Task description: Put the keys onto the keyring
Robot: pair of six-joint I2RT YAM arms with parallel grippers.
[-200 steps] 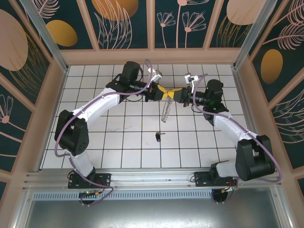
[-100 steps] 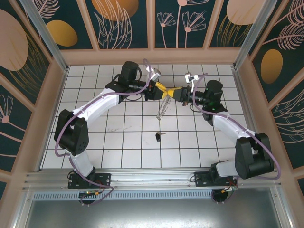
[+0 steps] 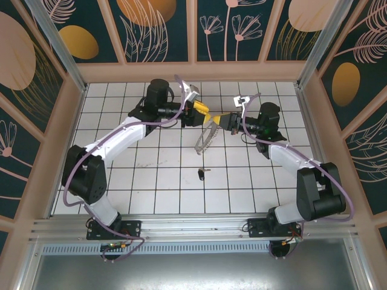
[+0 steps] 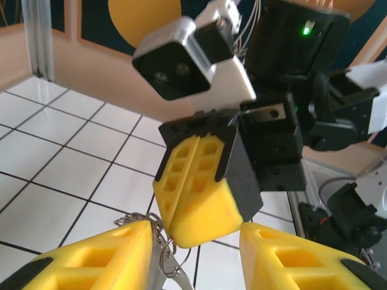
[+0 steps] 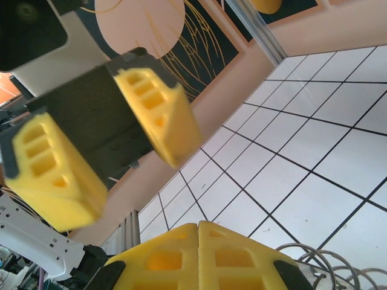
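The keyring [image 3: 207,136], a bunch of fine metal loops, hangs above the tiles from my right gripper [image 3: 217,120], whose yellow fingers are shut on its top. In the left wrist view those shut fingers [image 4: 199,193] sit between my left gripper's [image 4: 195,229] open jaws, and the keyring's rings [image 4: 169,257] dangle beside the left finger [image 4: 91,257]. The right wrist view shows my right gripper [image 5: 198,225] pressed shut, the keyring's loops [image 5: 329,263] at the lower right, and the left gripper [image 5: 130,190] open just ahead. My left gripper [image 3: 204,112] holds nothing. The small black-headed key [image 3: 201,174] lies on the floor below both.
White tiled floor [image 3: 157,181] inside peach walls with dark flower panels [image 3: 151,30]. Both arms reach to the far middle of the floor, tip to tip. A metal rail [image 3: 193,226] runs along the near edge.
My left gripper has opened and let go of the keyring. The keyring has swung left and now hangs from the right gripper alone. Both arms shifted slightly left.
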